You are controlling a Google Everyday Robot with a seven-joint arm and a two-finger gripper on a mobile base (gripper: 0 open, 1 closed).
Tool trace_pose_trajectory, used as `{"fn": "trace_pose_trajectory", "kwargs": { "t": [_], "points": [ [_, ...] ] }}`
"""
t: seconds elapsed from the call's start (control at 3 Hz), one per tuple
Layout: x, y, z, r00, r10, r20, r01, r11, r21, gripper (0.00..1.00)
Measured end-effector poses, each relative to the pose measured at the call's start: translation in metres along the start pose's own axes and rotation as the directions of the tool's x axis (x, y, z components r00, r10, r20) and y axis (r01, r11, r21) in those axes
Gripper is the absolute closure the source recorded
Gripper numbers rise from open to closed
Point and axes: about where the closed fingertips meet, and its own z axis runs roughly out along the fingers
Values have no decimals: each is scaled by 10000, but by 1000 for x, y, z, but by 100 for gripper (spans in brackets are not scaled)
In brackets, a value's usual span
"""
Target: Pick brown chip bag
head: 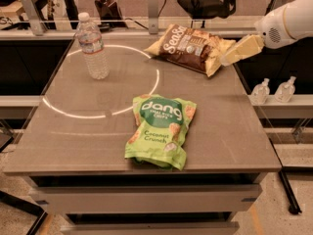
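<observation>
Tabletop nearest the camera carries the green bag, lying flat with its label up, close to the front edge. Farther back than the green bag, and off to its left as the camera sees it, a water bottle stands upright. Farther again, behind the green bag and a little to its right, the brown chip bag lies puffed and slanted near the back edge.

My worry is a grab on a thin, crinkly corner: it could slip out, or a nudge could slide the bag farther from the green bag, toward the back edge.

The gripper, on a white arm reaching in from the right, is at the brown chip bag's right-hand corner, touching it or just beside it; whether it is apart or together I cannot tell
</observation>
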Motion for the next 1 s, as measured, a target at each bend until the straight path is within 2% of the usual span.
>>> {"fn": "trace_pose_trajectory", "kwargs": {
  "t": [0.33, 1.0],
  "points": [
    [1, -6, 19, 9996, 276, 15, -276, 9996, -102, 0],
    [-2, -8, 65, 9961, -238, 849, 280, 9984, -484, 0]
  ]
}}
